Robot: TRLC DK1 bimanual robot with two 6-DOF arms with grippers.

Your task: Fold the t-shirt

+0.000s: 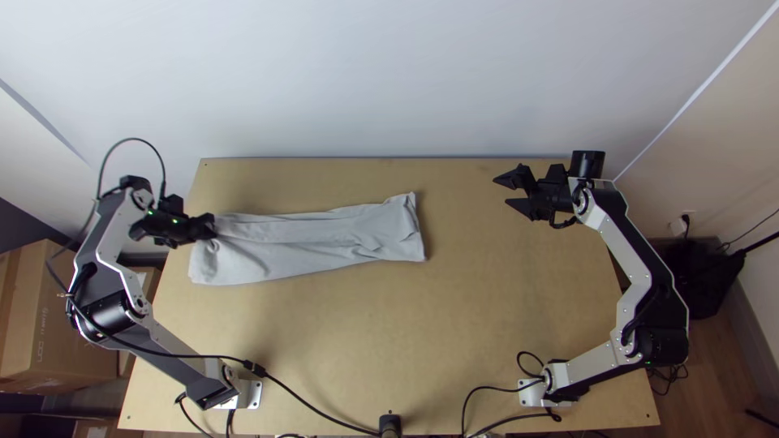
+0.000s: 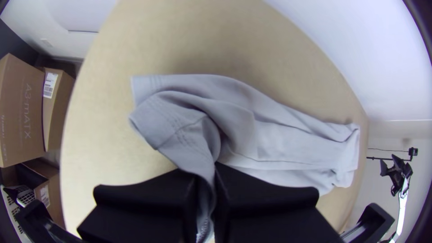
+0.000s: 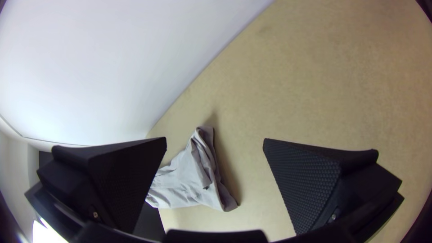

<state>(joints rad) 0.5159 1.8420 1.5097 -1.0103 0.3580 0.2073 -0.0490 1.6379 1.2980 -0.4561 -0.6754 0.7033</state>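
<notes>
In the top view, the t-shirt (image 1: 324,243) lies on the light wooden table (image 1: 365,341) as a long, narrow strip of soft, pale grey fabric. It sits toward the far edge, running from near the left edge to past the middle. Shallow lengthwise creases mark its smooth surface; the end nearer the right edge is more rumpled, with a pointed corner toward the far edge. The left gripper (image 1: 210,228) is at the end nearer the left edge. The right gripper (image 1: 511,192) is above the table near its far right corner, apart from the cloth, its two tapering black fingers spread.

In the left wrist view, the left gripper (image 2: 207,180) has its broad, flat fingers clenched on a gathered fold of the t-shirt. Double rows of stitching cross the cloth beside the grip, where it curls into a rounded ridge; beyond, it flattens into layers with a crumpled far end.

In the right wrist view, the right gripper (image 3: 215,139) has released, wedge-shaped fingers, wide apart with nothing between their pads (image 3: 306,180). The pads have a fine, bumpy grid texture. The t-shirt's wrinkled end lies on the table beyond, its edge puckered and turned over.
</notes>
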